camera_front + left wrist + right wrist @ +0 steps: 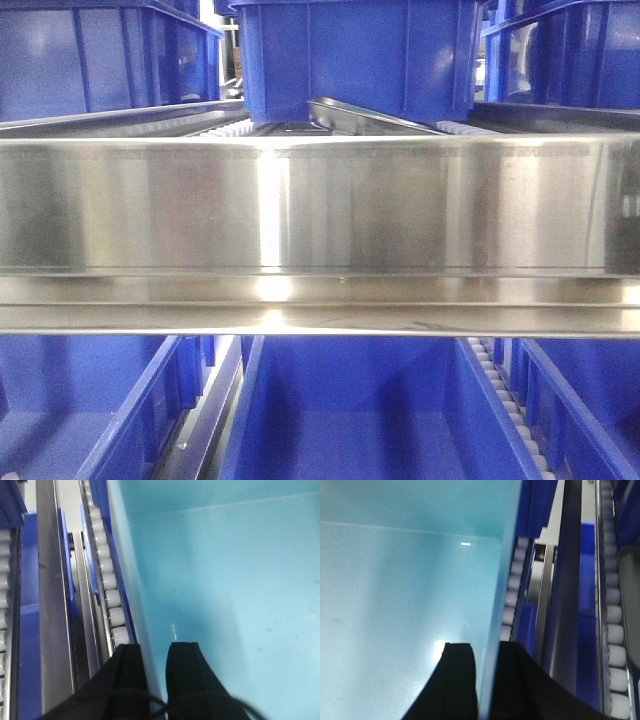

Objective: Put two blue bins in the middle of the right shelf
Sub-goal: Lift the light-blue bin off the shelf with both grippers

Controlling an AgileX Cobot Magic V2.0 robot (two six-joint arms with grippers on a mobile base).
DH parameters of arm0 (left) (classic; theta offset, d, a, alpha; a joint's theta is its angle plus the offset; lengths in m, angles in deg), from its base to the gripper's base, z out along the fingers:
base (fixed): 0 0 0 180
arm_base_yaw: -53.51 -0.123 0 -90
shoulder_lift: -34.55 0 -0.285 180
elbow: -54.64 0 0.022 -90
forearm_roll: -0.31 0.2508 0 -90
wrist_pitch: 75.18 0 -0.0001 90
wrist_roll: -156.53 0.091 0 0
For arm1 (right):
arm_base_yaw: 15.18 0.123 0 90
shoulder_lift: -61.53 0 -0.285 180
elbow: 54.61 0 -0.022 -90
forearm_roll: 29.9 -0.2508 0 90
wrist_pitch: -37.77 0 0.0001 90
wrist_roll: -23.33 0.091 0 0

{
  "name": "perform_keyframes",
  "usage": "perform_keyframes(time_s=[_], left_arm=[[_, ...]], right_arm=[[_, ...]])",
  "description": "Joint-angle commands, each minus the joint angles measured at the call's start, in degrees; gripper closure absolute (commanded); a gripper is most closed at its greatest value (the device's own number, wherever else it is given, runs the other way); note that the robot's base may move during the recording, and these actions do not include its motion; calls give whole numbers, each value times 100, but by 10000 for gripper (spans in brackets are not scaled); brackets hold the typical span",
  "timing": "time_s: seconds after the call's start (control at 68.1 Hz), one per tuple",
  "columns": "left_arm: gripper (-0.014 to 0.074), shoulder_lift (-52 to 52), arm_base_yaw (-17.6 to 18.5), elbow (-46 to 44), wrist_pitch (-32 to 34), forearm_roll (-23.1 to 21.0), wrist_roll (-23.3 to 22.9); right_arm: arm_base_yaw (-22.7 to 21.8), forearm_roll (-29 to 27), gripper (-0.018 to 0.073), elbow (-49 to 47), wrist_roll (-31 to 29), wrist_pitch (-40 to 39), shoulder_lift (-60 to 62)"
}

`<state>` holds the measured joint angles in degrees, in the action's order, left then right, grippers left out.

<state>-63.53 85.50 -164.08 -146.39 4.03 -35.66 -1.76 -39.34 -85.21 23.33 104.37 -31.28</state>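
Left gripper (155, 652) and right gripper (487, 652) pinch walls of the cyan bin (230, 580).

One cyan bin (225, 580), six dark blue bins (360, 60)

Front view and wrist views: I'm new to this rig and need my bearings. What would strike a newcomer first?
A broad shiny steel shelf beam spans the front view, with dark blue bins above and below it. In both wrist views a pale cyan bin fills most of the picture, with black jaws astride its side wall on each side, next to white roller tracks.
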Motion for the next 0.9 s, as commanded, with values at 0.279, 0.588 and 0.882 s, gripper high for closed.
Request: perform_keyframes(time_s=[0.279, 0.588, 0.882], left_arm=[[707, 140, 36, -85, 124, -202, 100], [707, 140, 36, -85, 124, -151, 100], [707, 140, 36, -85, 124, -18, 100]], right_arm=[[-24, 20, 716, -143, -98, -100, 81], [-24, 20, 716, -143, -98, -100, 81], [-24, 20, 716, -143, -98, -100, 81]])
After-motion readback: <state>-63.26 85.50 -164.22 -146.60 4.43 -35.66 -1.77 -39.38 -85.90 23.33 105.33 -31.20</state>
